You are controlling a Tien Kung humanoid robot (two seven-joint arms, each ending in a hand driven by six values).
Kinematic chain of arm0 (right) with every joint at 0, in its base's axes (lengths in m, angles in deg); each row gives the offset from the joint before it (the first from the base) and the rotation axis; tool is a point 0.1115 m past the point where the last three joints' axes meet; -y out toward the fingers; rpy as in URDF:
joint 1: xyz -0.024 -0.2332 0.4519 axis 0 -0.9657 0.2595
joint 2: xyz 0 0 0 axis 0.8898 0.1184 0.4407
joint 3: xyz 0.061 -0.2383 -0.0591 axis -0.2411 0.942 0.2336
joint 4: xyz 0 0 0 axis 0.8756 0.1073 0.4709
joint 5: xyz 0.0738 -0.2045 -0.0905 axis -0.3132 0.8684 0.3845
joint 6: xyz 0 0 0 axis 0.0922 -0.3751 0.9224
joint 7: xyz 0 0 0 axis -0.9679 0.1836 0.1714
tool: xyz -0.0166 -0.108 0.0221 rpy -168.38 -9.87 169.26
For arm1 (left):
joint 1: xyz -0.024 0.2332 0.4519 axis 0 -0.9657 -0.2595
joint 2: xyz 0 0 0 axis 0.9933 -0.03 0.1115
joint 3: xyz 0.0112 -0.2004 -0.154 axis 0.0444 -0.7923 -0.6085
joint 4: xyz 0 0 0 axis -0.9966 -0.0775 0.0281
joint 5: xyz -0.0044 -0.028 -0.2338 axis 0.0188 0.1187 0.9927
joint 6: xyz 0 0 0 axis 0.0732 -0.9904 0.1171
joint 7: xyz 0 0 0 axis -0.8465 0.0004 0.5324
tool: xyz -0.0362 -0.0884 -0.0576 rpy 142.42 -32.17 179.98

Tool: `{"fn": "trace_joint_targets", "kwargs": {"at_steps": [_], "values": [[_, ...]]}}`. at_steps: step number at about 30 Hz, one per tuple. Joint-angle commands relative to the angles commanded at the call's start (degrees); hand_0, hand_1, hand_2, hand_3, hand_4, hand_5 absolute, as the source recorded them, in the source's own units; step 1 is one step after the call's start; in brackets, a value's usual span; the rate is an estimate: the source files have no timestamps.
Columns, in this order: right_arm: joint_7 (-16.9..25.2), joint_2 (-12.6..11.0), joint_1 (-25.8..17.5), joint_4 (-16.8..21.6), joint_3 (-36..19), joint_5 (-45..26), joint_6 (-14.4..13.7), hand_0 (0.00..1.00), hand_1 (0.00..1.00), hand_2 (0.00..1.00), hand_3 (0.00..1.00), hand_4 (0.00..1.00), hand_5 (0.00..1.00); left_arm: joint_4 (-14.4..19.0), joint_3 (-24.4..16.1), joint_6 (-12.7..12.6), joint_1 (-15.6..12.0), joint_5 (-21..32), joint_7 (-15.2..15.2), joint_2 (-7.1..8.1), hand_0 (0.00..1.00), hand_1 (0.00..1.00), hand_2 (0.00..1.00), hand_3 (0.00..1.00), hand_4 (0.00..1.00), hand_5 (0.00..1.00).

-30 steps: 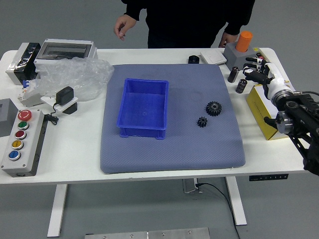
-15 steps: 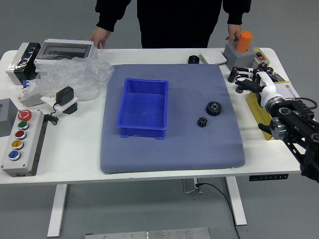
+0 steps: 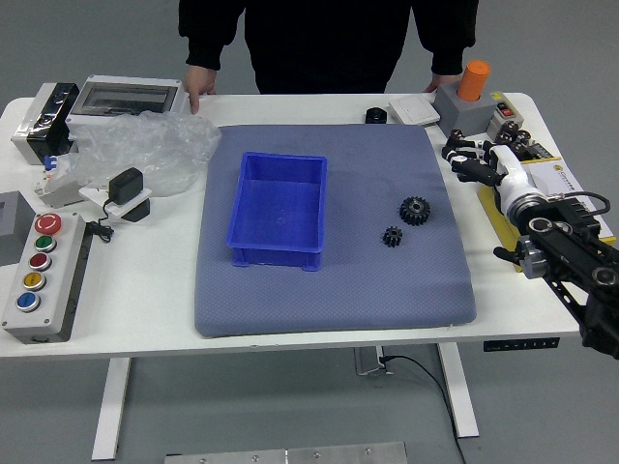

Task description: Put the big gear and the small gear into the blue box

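1. Your yellow box [image 3: 496,224], by the desk's [image 3: 135,300] right side, has print on its white top, too small to read. You can't make out a brand or label anywhere else either.
2. Your right hand [image 3: 488,166] is open, fingers reaching toward the mat's [image 3: 338,309] right edge, with nothing visible in its grasp. You cannot tell whether it touches anything beneath.
3. Your big gear [image 3: 415,211] and small gear [image 3: 393,236] lie on the mat, right of the blue box [image 3: 278,257]. They sit apart, the small one closer to the box and the desk's near edge.
4. Across from you, a person rests one hand [image 3: 200,83] at the far edge; the other [image 3: 443,81] is near the grey block [image 3: 462,111].
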Motion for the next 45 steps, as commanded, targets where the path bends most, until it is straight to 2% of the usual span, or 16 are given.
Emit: {"fn": "trace_joint_targets", "kwargs": {"at_steps": [7, 13, 19, 26, 27, 31, 37, 45], "values": [[-2.1, 0.1, -0.3, 1.3, 0.5, 3.9, -1.5, 0.688, 0.670, 0.789, 0.729, 0.751, 0.268, 0.0, 0.0, 0.0, -0.1, -0.1, 0.0, -0.01, 0.810, 0.785, 0.795, 0.749, 0.594, 0.250], [-8.3, 0.5, -0.3, 3.4, 1.0, 12.1, -4.0, 0.688, 0.663, 0.780, 0.729, 0.751, 0.251, 0.0, -0.1, 0.0, 0.0, -0.1, 0.0, -0.03, 0.810, 0.785, 0.795, 0.749, 0.594, 0.250], [-15.3, 0.8, 0.0, 5.1, 1.5, 22.2, -3.6, 0.693, 0.662, 0.789, 0.739, 0.754, 0.224, 0.0, -0.1, 0.0, 0.0, 0.0, 0.0, -0.06, 0.810, 0.785, 0.795, 0.749, 0.594, 0.250], [-23.2, 1.3, 1.2, 7.3, 1.7, 34.1, 0.6, 0.701, 0.668, 0.814, 0.755, 0.756, 0.224, 0.0, -0.1, 0.0, 0.0, 0.0, 0.1, -0.06, 0.810, 0.785, 0.795, 0.749, 0.594, 0.250], [-24.5, 1.5, 1.4, 7.8, 1.7, 36.2, 1.8, 0.736, 0.693, 0.854, 0.835, 0.757, 0.206, 0.0, -0.1, 0.0, 0.0, 0.0, 0.1, -0.06, 0.810, 0.784, 0.795, 0.749, 0.594, 0.250], [-28.7, 1.8, 2.3, 9.5, 2.7, 43.7, 6.3, 0.736, 0.693, 0.854, 0.835, 0.757, 0.206, 0.0, -0.2, 0.1, 0.1, -0.1, 0.2, -0.10, 0.810, 0.784, 0.795, 0.749, 0.594, 0.250], [-28.7, 2.3, 3.3, 10.3, 4.9, 54.0, 11.2, 0.761, 0.703, 0.869, 0.854, 0.758, 0.205, 0.0, -0.4, 0.2, 0.2, -0.3, 0.3, -0.16, 0.810, 0.785, 0.795, 0.749, 0.594, 0.250], [-28.7, 2.9, 4.2, 9.7, 7.8, 64.0, 14.2, 0.760, 0.701, 0.875, 0.865, 0.753, 0.186, 0.0, -0.5, 0.3, 0.3, -0.4, 0.4, -0.16, 0.810, 0.785, 0.795, 0.749, 0.594, 0.250]]}}
